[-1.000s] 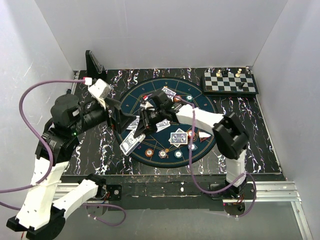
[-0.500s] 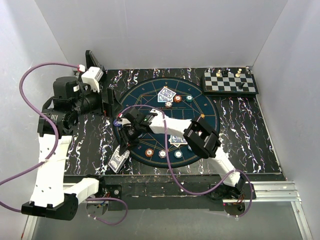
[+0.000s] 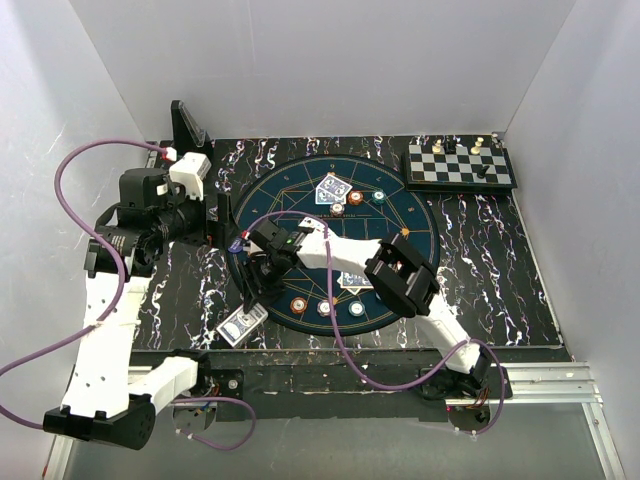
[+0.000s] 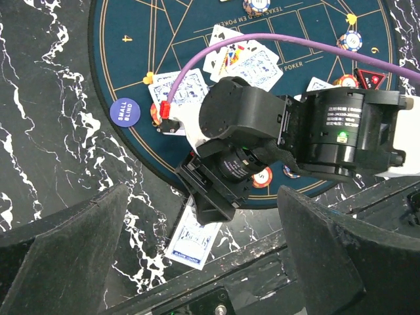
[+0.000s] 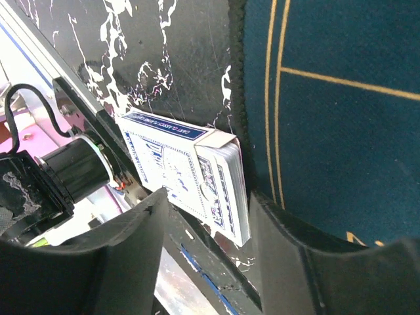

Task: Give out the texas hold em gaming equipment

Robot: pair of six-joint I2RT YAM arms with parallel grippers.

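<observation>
A blue-and-white card box (image 3: 241,325) with the deck sticking out of it lies on the black marble table just off the mat's near-left edge. It also shows in the left wrist view (image 4: 193,240) and in the right wrist view (image 5: 187,177). My right gripper (image 3: 251,298) stands over its open end, fingers either side with a gap at the left finger. Cards (image 3: 335,188) and orange, teal and white chips (image 3: 355,197) lie on the mat, with more chips (image 3: 299,305) at its near rim. My left gripper (image 3: 215,215) is wide open and empty, above the table's left part.
The round dark-blue mat (image 3: 405,215) fills the table's middle. A chessboard (image 3: 460,166) with pieces stands at the back right, and a black stand (image 3: 188,126) at the back left. A purple "small blind" disc (image 4: 125,110) lies on the mat's left. The table's front edge is close to the box.
My right gripper carried the card box from over the mat to the near-left table and set it down flat. My left arm drew back to the left.
</observation>
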